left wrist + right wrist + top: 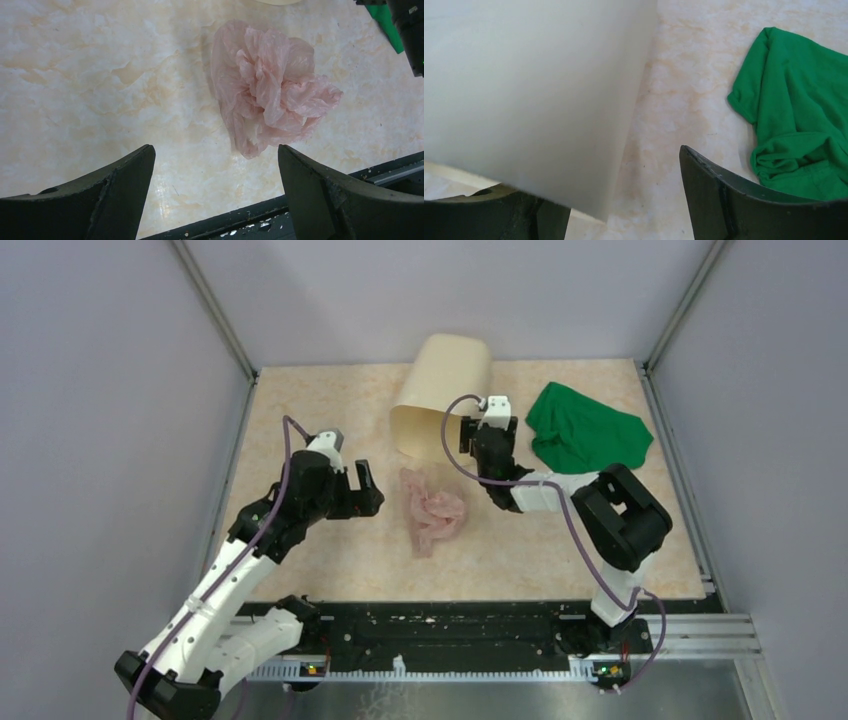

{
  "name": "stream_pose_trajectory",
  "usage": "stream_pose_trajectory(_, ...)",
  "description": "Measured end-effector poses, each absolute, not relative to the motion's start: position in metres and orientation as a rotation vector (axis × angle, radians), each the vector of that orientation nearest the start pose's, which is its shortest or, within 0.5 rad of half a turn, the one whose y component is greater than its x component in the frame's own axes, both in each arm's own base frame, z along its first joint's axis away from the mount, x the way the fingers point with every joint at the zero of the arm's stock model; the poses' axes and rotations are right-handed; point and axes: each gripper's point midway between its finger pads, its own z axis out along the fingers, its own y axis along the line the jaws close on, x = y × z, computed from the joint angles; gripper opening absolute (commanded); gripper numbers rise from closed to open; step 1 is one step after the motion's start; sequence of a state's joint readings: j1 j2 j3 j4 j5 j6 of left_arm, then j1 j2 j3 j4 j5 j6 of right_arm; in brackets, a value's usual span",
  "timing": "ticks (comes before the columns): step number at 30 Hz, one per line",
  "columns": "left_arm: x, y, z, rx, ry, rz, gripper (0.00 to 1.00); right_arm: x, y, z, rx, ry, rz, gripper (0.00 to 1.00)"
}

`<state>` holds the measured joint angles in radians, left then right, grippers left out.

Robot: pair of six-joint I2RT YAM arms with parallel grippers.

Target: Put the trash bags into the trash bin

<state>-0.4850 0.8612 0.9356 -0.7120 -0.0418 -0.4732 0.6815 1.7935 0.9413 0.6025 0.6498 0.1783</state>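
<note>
The cream trash bin (445,380) lies tipped on its side on the marbled worktop (330,410), long axis running 12 to 6 o'clock, mouth facing 6. The crumpled pink trash bag (432,512) sits just outside that mouth, at 6 o'clock. The right pincer (591,180) stands parted astride the bin's wall at the rim. The left pincer (214,150) hovers spread wide at the bag's 9 o'clock. A green cloth (585,430) lies at the bin's 3 o'clock.

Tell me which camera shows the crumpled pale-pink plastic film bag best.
Left wrist: the crumpled pale-pink plastic film bag sits large, unobstructed, every fold visible. Top external shows it small, whole, near the tipped cream-beige plastic bin. Right wrist misses it entirely.
</note>
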Motion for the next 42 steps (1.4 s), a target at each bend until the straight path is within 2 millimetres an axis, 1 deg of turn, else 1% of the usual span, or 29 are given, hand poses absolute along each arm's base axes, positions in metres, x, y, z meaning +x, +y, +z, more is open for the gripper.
stream_pose_trajectory(4, 0.226, -0.131, 0.212, -0.013, 2.261, -0.471, 0.99, 0.453, 0.23, 0.137, 0.022, 1.744, 0.015, 0.45)
stream_pose_trajectory(7, 0.224, -0.13, 0.213, -0.012, 2.26, -0.471, 0.98, 0.461, 0.232, 0.149, 0.028, 1.712, 0.009, 0.29)
stream_pose_trajectory(8, 0.223, -0.13, 0.213, -0.012, 2.261, -0.471, 0.98, 0.463, 0.232, 0.153, 0.029, 1.702, 0.004, 0.23)
stream_pose_trajectory(10, 0.223, -0.13, 0.214, -0.012, 2.262, -0.47, 0.98, 0.466, 0.23, 0.161, 0.032, 1.687, -0.015, 0.06)
stream_pose_trajectory(11, 0.223, -0.129, 0.214, -0.012, 2.263, -0.469, 0.98, 0.468, 0.228, 0.164, 0.033, 1.682, -0.026, 0.0)
stream_pose_trajectory(16, 0.222, -0.129, 0.217, -0.007, 2.257, -0.471, 0.98, 0.477, 0.216, 0.171, 0.052, 1.703, -0.088, 0.0)
stream_pose_trajectory(18, 0.222, -0.129, 0.22, -0.004, 2.248, -0.473, 0.98, 0.48, 0.215, 0.179, 0.049, 1.713, -0.098, 0.0)
stream_pose_trajectory(22, 0.222, -0.129, 0.228, 0.001, 2.224, -0.482, 0.98, 0.475, 0.211, 0.195, 0.022, 1.752, -0.118, 0.0)
stream_pose_trajectory(28, 0.22, -0.129, 0.234, 0.013, 2.206, -0.492, 0.98, 0.468, 0.206, 0.24, -0.007, 1.81, -0.113, 0.0)
stream_pose_trajectory(30, 0.22, -0.129, 0.235, 0.019, 2.203, -0.496, 0.99, 0.465, 0.206, 0.252, -0.025, 1.84, -0.097, 0.0)
stream_pose_trajectory(32, 0.22, -0.13, 0.236, 0.024, 2.2, -0.498, 0.98, 0.46, 0.207, 0.26, -0.044, 1.876, -0.08, 0.0)
stream_pose_trajectory(42, 0.217, -0.135, 0.238, 0.05, 2.198, -0.536, 0.98, 0.425, 0.211, 0.285, -0.133, 2.069, 0.017, 0.0)
